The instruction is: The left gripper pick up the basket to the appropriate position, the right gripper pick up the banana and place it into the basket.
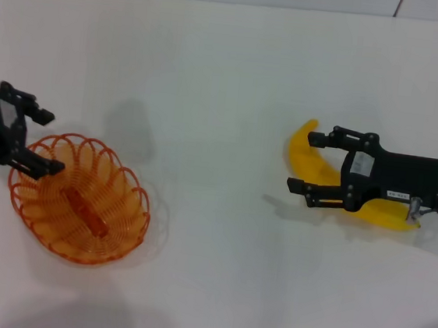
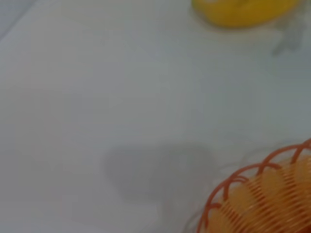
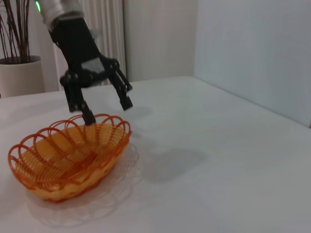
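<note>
The orange wire basket (image 1: 78,200) sits on the white table at the left; it also shows in the right wrist view (image 3: 68,155) and the left wrist view (image 2: 262,194). My left gripper (image 1: 45,139) is open at the basket's rim on its far left side, one finger just over the rim and the other outside it; the right wrist view shows this left gripper (image 3: 108,110) too. The yellow banana (image 1: 313,168) lies on the table at the right, and the left wrist view shows the banana (image 2: 243,9) as well. My right gripper (image 1: 304,162) is open, with its fingers above the banana.
The white table (image 1: 228,79) runs back to a tiled wall. Bare tabletop lies between the basket and the banana. A potted plant (image 3: 19,75) and a curtain stand beyond the table's far side in the right wrist view.
</note>
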Robot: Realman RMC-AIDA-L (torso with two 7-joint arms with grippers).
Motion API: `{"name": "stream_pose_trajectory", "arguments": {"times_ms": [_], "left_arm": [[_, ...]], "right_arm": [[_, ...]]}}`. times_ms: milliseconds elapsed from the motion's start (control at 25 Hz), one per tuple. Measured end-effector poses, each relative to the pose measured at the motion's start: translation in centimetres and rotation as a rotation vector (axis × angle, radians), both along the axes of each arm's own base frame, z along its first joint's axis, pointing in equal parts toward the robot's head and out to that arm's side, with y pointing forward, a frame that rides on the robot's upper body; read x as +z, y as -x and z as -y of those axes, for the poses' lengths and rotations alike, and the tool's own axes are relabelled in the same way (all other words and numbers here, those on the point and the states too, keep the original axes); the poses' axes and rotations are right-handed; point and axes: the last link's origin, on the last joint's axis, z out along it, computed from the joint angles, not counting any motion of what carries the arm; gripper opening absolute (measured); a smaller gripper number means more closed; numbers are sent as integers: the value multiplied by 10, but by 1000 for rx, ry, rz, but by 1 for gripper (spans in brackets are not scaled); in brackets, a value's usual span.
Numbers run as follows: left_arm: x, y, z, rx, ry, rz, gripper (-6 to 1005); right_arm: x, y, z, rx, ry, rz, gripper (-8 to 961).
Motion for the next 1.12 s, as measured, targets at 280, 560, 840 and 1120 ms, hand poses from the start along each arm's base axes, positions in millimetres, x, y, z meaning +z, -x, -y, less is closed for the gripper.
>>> {"name": "stream_pose_trajectory", "arguments": {"times_ms": [280, 560, 840, 1120], "left_arm": [[-16, 1, -4, -23, 15, -24, 858], [-23, -1, -10, -39, -1, -31, 855], [-28, -4, -13, -22, -13, -35, 852], [-29, -6, -15, -16, -21, -32, 743]], "right_arm": [[0, 1, -1, 0, -2, -3, 890], [0, 1, -1, -2, -5, -2, 891], [0, 0, -1, -2, -5, -1, 890], [0, 0, -1, -3, -5, -1, 891]]}}
